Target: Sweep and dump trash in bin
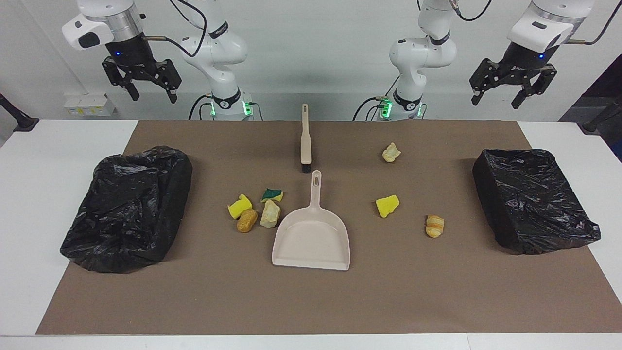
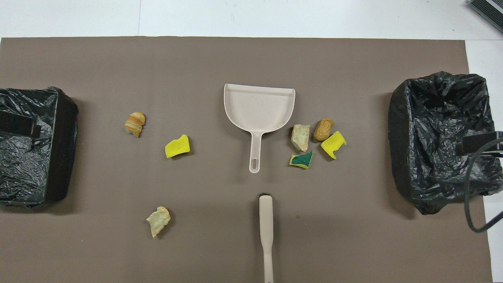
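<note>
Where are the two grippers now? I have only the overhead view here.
Observer: The left gripper hangs in the air, open and empty.
Operator: And the right one?
Observer: The right gripper is also up in the air, open, holding nothing.
Operator: In my view they overlap the bins. Do they touch them?
Observer: No. Each hangs well above the table, clear of the left arm's bin and the right arm's bin.
</note>
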Motion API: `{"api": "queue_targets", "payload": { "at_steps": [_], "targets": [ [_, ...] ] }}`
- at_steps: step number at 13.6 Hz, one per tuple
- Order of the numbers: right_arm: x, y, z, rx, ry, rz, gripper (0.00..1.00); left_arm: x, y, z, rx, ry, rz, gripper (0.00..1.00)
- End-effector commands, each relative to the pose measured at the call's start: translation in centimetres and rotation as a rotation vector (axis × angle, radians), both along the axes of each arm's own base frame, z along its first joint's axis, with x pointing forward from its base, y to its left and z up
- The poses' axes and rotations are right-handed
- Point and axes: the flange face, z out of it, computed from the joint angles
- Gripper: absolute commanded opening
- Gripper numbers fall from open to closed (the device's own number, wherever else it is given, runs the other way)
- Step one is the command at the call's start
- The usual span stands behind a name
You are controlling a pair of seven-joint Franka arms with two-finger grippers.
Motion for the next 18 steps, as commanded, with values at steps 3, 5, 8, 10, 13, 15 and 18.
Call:
{"api": "queue_targets", "payload": {
  "at_steps": [3, 5, 8, 10, 13, 15, 18],
  "targets": [
    [-0.5, 0.1, 0.1, 0.004, 0.001, 0.034, 1.00, -1.5, -2.1, -1.2, -0.005, -0.015, -0.036, 1.00],
    [-0.7, 0.1, 0.1, 0.006, 0.001, 0.033, 1.00, -1.6, -5.5, -2.9, -0.010, -0.017, -0.039, 1.00],
    [-0.8, 0.0, 0.1, 0.005, 0.001, 0.033, 1.00, -2.5, -10.5, -5.2, -0.019, -0.019, -0.032, 1.00],
    [-0.8, 0.1, 0.0, 0.006, 0.004, 0.035, 1.00, -3.8, -14.4, -7.6, -0.016, 0.007, -0.026, 1.00],
    [-0.8, 0.1, 0.1, 0.006, 0.003, 0.033, 1.00, -5.0, -17.4, -9.7, -0.020, 0.004, -0.044, 1.00],
    [-0.8, -0.2, 0.1, 0.006, 0.003, 0.028, 1.00, -5.0, -17.4, -9.8, -0.015, 0.012, -0.046, 1.00],
    [-0.9, -0.3, -0.1, 0.006, 0.006, 0.028, 1.00, -5.7, -18.7, -10.5, -0.015, 0.019, -0.053, 1.00]
  ]
}}
